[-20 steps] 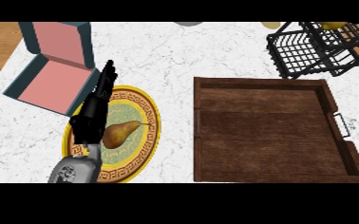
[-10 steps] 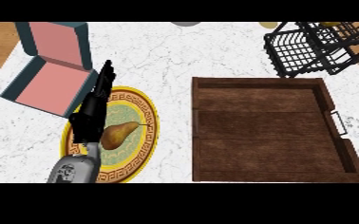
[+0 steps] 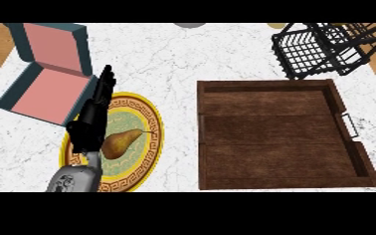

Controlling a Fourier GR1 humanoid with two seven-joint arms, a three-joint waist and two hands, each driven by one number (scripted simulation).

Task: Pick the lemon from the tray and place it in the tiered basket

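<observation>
Only 1 view, from the robot's head, looking steeply down on the marble counter (image 3: 176, 59); the wooden tray (image 3: 279, 179) lies at lower right.

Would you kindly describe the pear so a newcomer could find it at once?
Start at the big brown tray, then look left to the round yellow-rimmed plate. The pear lies on it beside the left hand: brownish-gold, stemmed, the only fruit showing.

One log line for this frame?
left hand: open, over plate beside pear | right hand: not in view | tray: no lemon visible | basket: back right
</observation>
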